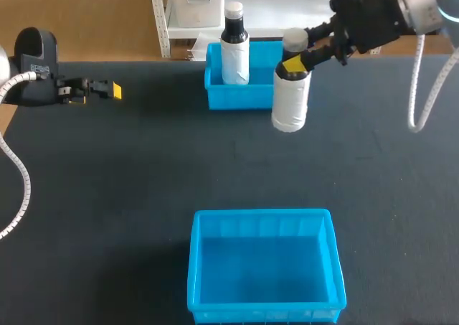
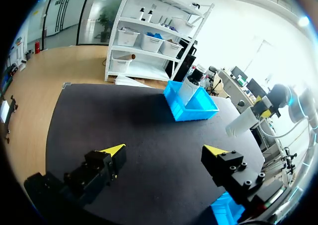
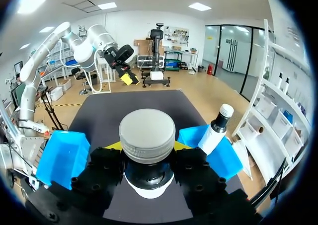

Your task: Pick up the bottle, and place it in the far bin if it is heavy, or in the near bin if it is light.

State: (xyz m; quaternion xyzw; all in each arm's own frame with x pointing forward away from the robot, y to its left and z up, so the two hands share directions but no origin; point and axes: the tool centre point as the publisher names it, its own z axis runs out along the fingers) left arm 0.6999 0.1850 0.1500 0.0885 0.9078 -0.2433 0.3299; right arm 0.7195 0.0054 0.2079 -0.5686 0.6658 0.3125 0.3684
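The right end effector (image 1: 294, 64) clamps the neck of the white cylindrical bottle with a grey cap (image 1: 290, 104), upright and seemingly clear of the black tabletop (image 1: 107, 181), presumably to gauge its weight. The bottle hangs at 4 o'clock of the far blue plastic bin (image 1: 215, 95). The near blue plastic bin (image 1: 195, 267) lies at 6 o'clock. The left end effector (image 1: 107, 90), fingers apart and empty, sits at 10 o'clock.

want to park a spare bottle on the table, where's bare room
The widest bare stretch of black tabletop lies between the far blue plastic bin and the near blue plastic bin, also either side of the near one. It is crowded at the far bin, where the right gripper holds the white grey-capped bottle.
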